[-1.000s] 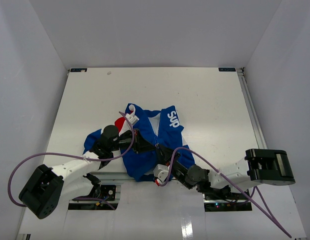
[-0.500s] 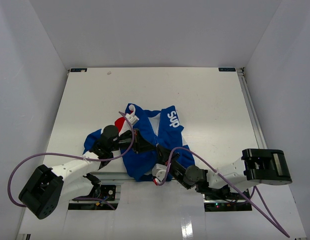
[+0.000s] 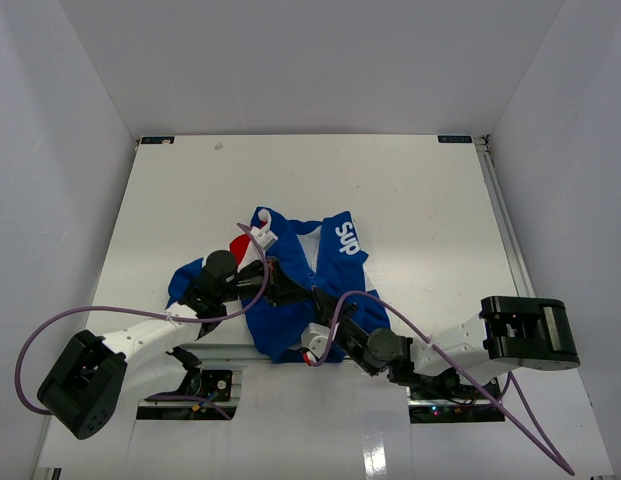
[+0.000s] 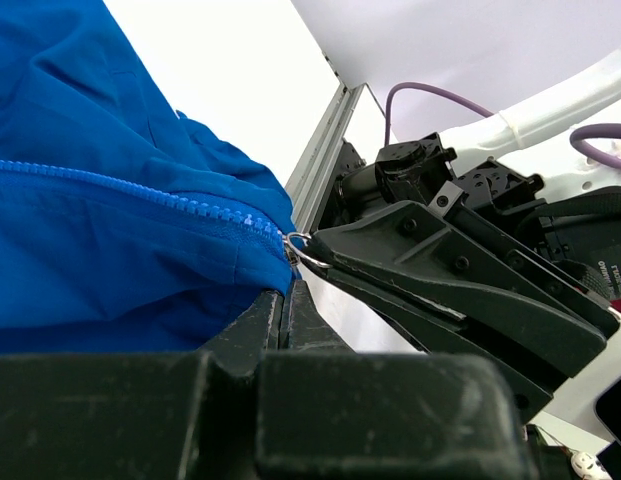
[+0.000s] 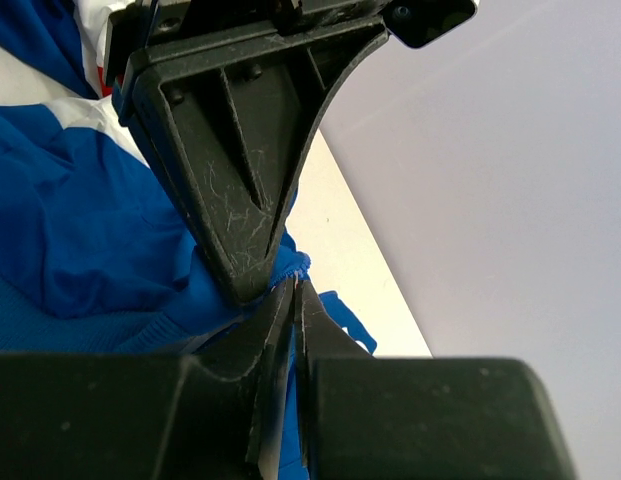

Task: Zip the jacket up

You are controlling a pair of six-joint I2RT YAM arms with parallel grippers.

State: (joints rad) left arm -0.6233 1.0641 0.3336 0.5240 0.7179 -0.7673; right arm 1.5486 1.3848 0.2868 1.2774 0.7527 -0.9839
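Note:
The small royal-blue jacket (image 3: 335,240) with white lettering lies crumpled at the middle of the table, its hem toward the arms. My left gripper (image 3: 290,292) is shut on the jacket's bottom edge (image 4: 275,290), right at the lower end of the blue zipper (image 4: 140,190). My right gripper (image 3: 323,318) comes in from the right, tip to tip with the left. It is shut (image 5: 295,290) on the small metal zipper pull (image 4: 303,250). In the right wrist view the left gripper's finger (image 5: 230,150) presses on the blue fabric (image 5: 70,240).
The white table (image 3: 410,200) is boxed in by grey walls. A metal rail (image 4: 315,150) runs along its near edge, just below the jacket's hem. Purple cables (image 3: 50,330) loop off both arms.
The right gripper has closed from partly open onto the zipper pull, and its arm has edged left toward the jacket. The left arm and the jacket have not moved.

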